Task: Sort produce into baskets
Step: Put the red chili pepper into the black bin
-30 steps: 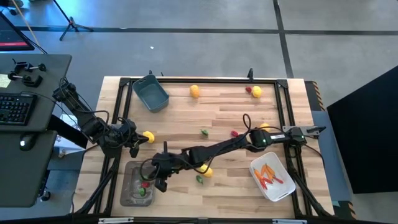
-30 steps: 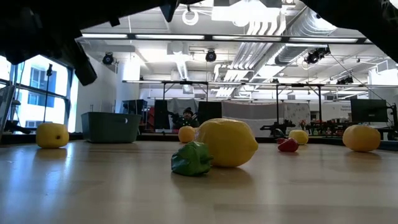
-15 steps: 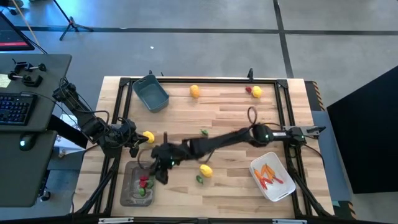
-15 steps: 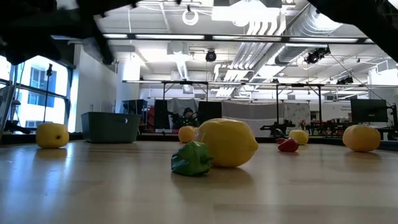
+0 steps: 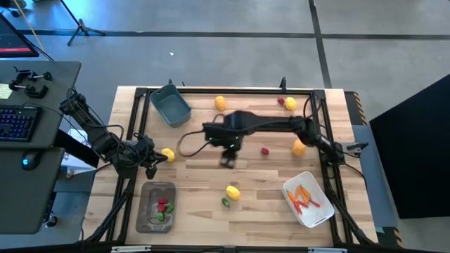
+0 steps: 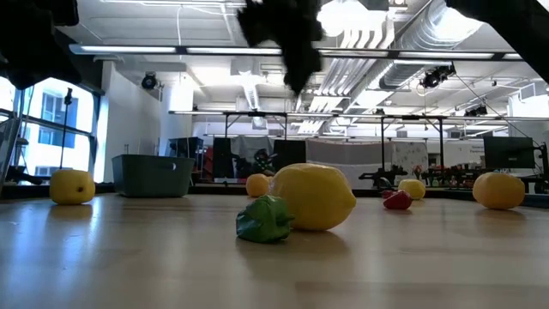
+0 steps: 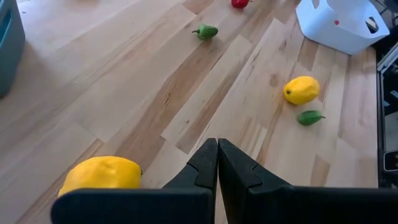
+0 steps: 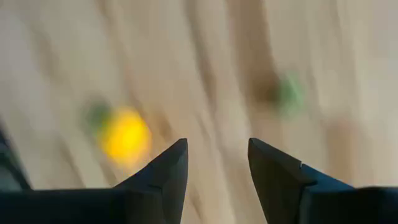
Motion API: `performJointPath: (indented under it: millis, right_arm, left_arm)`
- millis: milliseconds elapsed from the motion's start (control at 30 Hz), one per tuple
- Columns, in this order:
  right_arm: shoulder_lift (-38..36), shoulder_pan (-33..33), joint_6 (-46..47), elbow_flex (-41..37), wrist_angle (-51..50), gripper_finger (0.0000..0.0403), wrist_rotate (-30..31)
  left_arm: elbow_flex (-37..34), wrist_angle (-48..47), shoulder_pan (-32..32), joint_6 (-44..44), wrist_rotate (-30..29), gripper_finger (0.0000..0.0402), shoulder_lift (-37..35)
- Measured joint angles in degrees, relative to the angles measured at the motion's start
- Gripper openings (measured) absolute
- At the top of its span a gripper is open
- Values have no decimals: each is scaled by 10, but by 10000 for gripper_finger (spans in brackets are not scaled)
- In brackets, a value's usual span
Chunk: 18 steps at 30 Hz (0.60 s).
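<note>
Low view | wooden table (image 6: 129, 257) | ceiling ducts (image 6: 377, 34) | windows (image 6: 51, 129)

robotics lab — exposed ceiling ducts (image 6: 403, 39), rigs

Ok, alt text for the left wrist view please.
The left gripper, fingers shut and empty, hovers over the wooden table beside a yellow lemon. Farther off lie another lemon, two green pieces and the white tub.
</note>
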Motion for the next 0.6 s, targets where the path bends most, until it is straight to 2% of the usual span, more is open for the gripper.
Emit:
performJointPath:
  millis: [33,167,233,300,600]
  right_arm:
    - [0,-7,-11,-2,-36,158,8]
    - [-28,-36,-9,-71,-11,158,-12]
    - [-47,-51,-2,-115,-20,160,9]
    - [-67,-67,-3,-181,-18,165,30]
    - [-138,-100,38,-452,100,205,21]
  left_arm:
    - [0,0,0,0,0,0,0]
    - [0,-1,0,0,0,0,0]
    - [0,1,0,0,2,0,-1]
    - [0,2,0,0,4,0,-1]
    - [0,1,0,-1,17,0,0]
